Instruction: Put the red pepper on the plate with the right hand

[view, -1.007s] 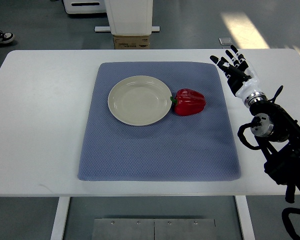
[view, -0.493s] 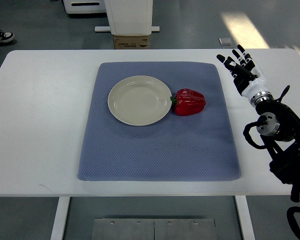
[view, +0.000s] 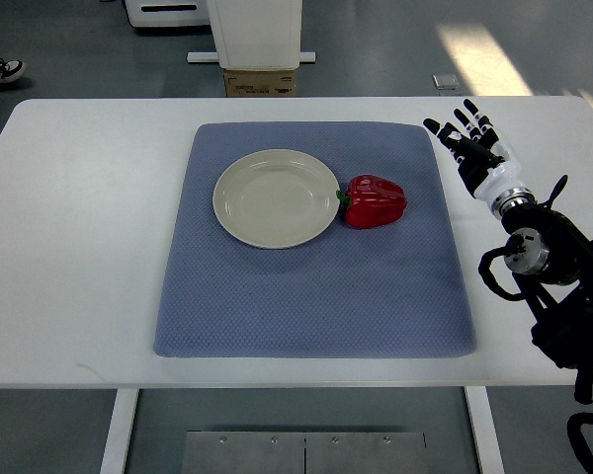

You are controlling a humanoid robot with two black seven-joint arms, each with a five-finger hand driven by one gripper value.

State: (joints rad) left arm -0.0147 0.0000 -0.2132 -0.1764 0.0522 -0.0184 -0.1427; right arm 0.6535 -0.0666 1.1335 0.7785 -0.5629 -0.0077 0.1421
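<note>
A red pepper (view: 377, 201) lies on the blue mat, touching the right rim of the cream plate (view: 276, 197), which holds nothing. Its green stem points toward the plate. My right hand (view: 469, 144) hovers over the white table just past the mat's right edge, to the right of the pepper and a little farther back. Its fingers are spread and hold nothing. The right arm (view: 549, 267) comes in from the lower right. No left arm shows.
The blue mat (view: 306, 296) covers the middle of the white table (view: 79, 247). Beyond the table's far edge stand a white unit (view: 255, 30) and a cardboard box (view: 260, 83). A shoe (view: 0, 71) lies on the floor at far left.
The right hand drifted slightly right and back half a second ago, then came back a little left and nearer. Pepper and plate have not moved.
</note>
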